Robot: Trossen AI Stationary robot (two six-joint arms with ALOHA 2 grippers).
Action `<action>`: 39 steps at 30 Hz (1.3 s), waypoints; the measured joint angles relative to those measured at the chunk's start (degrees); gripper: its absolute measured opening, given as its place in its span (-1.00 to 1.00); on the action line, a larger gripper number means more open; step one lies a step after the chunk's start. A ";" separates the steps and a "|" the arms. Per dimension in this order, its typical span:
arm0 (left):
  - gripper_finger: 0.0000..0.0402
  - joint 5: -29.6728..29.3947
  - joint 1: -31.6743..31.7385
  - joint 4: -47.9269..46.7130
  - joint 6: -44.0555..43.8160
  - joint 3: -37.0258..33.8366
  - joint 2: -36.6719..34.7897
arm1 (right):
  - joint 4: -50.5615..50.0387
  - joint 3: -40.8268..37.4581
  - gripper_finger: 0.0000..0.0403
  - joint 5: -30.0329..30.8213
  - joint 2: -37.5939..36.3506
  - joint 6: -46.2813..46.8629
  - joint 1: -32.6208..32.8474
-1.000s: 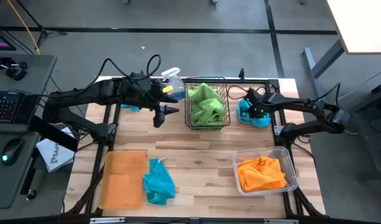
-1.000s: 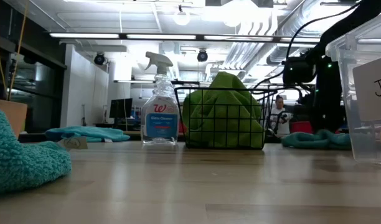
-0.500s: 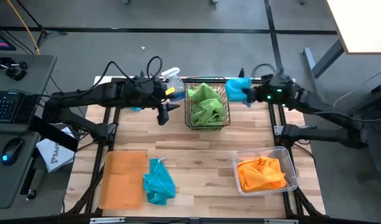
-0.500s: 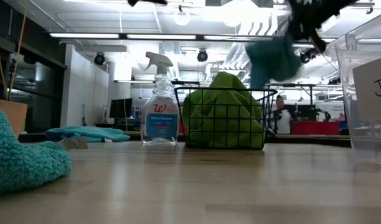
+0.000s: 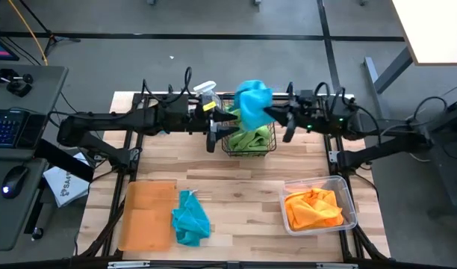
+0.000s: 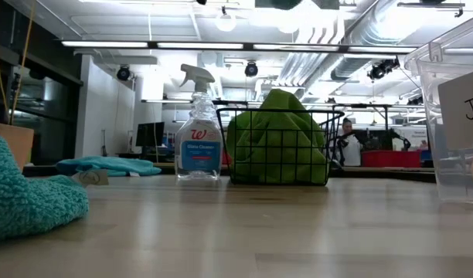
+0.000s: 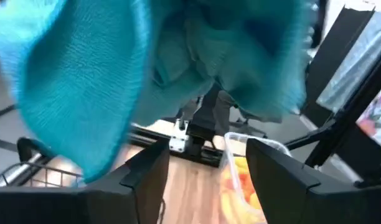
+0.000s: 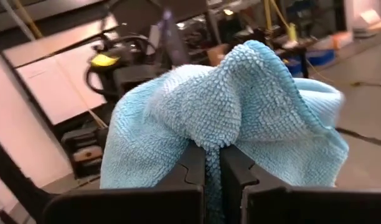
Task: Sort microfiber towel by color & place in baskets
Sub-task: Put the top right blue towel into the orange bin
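Since a moment ago the right gripper (image 5: 267,113) has swung inward from the far right corner of the table, and the blue towel (image 5: 252,104) it carries now hangs in the air above the black wire basket (image 5: 248,140). Its fingers (image 8: 192,163) are pressed together with a fold of that towel pinched between them (the cloth bunches up and drapes over both sides of the fingertips in the right wrist view). The left gripper (image 5: 212,134) has also slid toward the basket and now sits just beside its left edge, with its fingers (image 7: 139,168) spread apart and nothing between them; the raised towel fills much of its wrist view.

Green towels (image 6: 277,139) are heaped inside the wire basket at the far middle of the table. A second blue towel (image 5: 190,218) lies crumpled on the wood near the front, just beside the flat orange tray (image 5: 147,215) at the front left. Orange towels (image 5: 313,208) fill the clear plastic bin (image 5: 346,196) at the front right. Another blue cloth (image 6: 105,165) lies flat at the far left of the table in the low view, to the left of a spray bottle (image 6: 199,139) that stands upright just left of the basket.
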 joint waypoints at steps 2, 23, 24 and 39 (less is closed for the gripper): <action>0.06 0.25 -0.04 -0.09 -2.28 0.01 -0.48 | 0.79 2.01 -1.00 0.05 2.99 -1.92 1.03; 0.27 8.90 -1.83 7.29 -3.88 0.05 -2.15 | -3.24 18.94 -1.00 -10.44 19.19 -13.70 6.40; 0.27 8.89 -1.81 7.89 -3.06 0.05 -2.30 | -3.41 18.97 -1.00 -10.50 19.00 -14.05 6.79; 0.17 8.13 -2.62 13.63 4.31 0.05 -2.59 | -2.52 19.17 -0.92 -11.60 18.69 -11.22 7.46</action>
